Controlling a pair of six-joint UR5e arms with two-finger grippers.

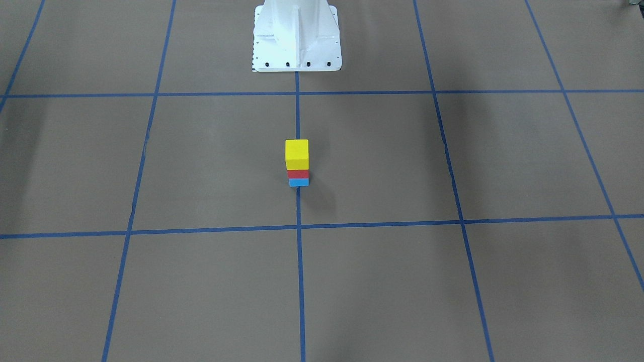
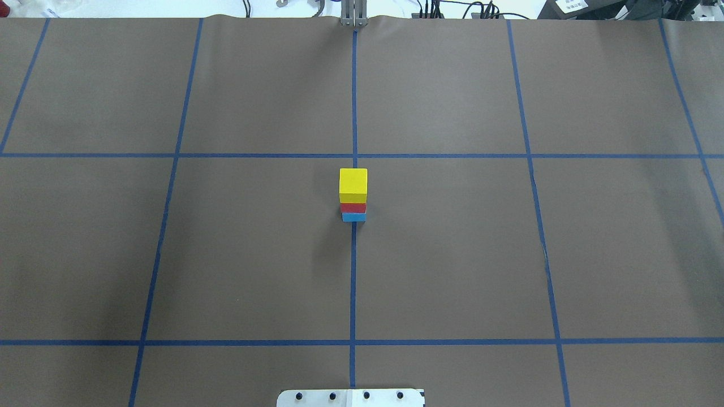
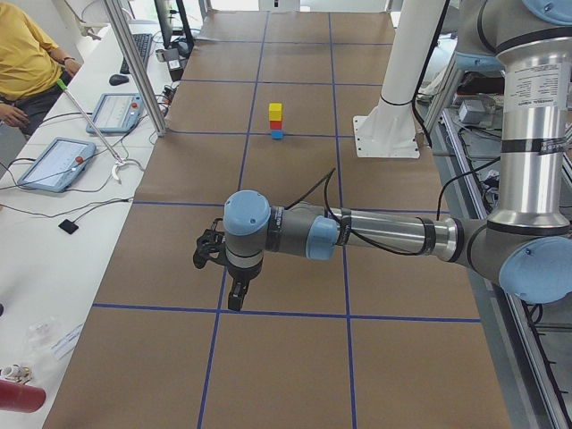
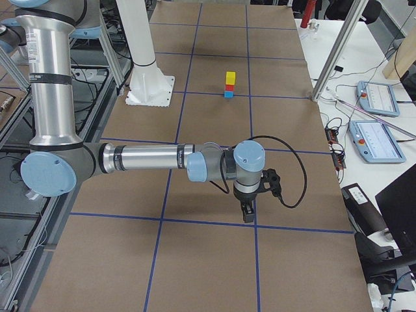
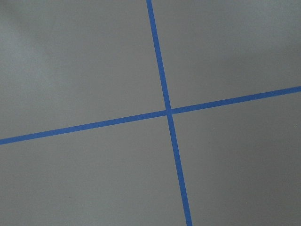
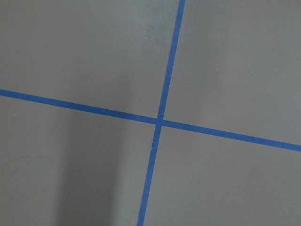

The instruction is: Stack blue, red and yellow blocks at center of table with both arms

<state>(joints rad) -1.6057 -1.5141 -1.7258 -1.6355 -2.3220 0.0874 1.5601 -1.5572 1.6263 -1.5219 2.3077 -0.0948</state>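
Since yellow (image 2: 353, 183) sits on red (image 2: 353, 208) on blue (image 2: 353, 217) at table (image 2: 452, 254) centre, we judge the stack done — left claw (image 3: 234, 299) and right claw (image 4: 247, 212) hang well apart from it, both holding nothing, whether open or not we cannot tell — next, just keep clear

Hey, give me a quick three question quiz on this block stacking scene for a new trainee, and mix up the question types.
1. Multiple choice: what colour is the top block of the stack? A blue, B red, C yellow.
2. True or false: a claw is gripping the stack.
3. Fill in: the block resting directly on the table is ____.

Key:
1. C, the yellow block.
2. False. The left claw and right claw both sit far from it, near the table's ends.
3. Blue. The blue block lies under the red block.
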